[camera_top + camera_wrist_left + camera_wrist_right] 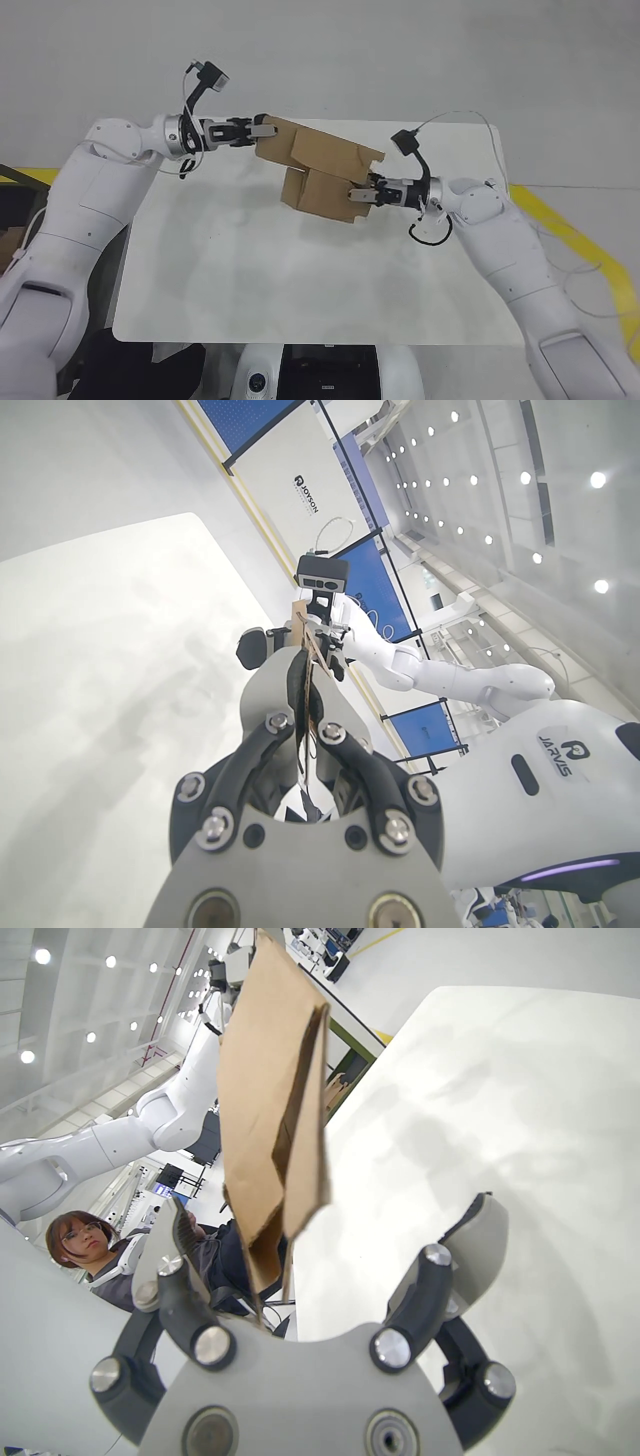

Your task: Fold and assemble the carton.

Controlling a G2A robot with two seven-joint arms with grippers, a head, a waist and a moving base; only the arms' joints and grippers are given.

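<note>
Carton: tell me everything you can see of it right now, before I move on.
The carton is plain brown cardboard, not yet opened into a box: flattened layers lying close together, with flaps at the ends and a bend along one crease. It appears held clear of the white table, over its far half. The left tool is shut on one end edge. At the opposite end the right tool is open, fingers spread either side of the edge without clamping it.

Brown carton [328,152], partly folded, held aloft
</note>
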